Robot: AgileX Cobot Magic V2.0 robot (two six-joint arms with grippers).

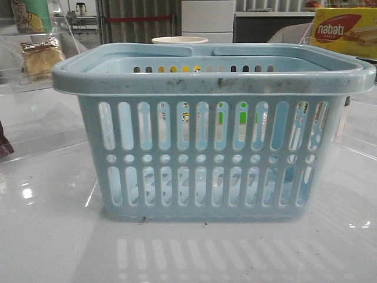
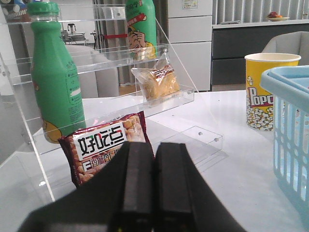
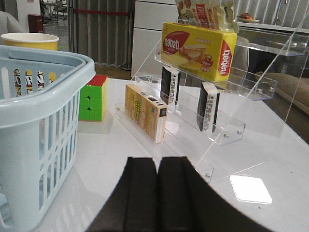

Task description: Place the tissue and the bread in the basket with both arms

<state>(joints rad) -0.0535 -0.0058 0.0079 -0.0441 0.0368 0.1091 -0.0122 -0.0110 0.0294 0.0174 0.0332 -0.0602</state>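
Observation:
The pale blue basket (image 1: 212,82) stands at the middle of the table and fills the front view; its edge also shows in the left wrist view (image 2: 289,92) and the right wrist view (image 3: 72,72). The bread (image 2: 157,82), golden in clear wrap, leans on the left acrylic shelf, also seen in the front view (image 1: 41,56). Two small dark tissue packs (image 3: 208,106) stand upright on the right acrylic shelf. My left gripper (image 2: 154,147) is shut and empty, low in front of the left shelf. My right gripper (image 3: 158,162) is shut and empty, between basket and right shelf.
The left shelf holds a green bottle (image 2: 55,72) and a red snack pack (image 2: 104,145). A popcorn cup (image 2: 265,89) stands behind the basket. The right shelf holds a nabati box (image 3: 198,48) and a yellow carton (image 3: 145,111). A colour cube (image 3: 94,99) sits beside the basket.

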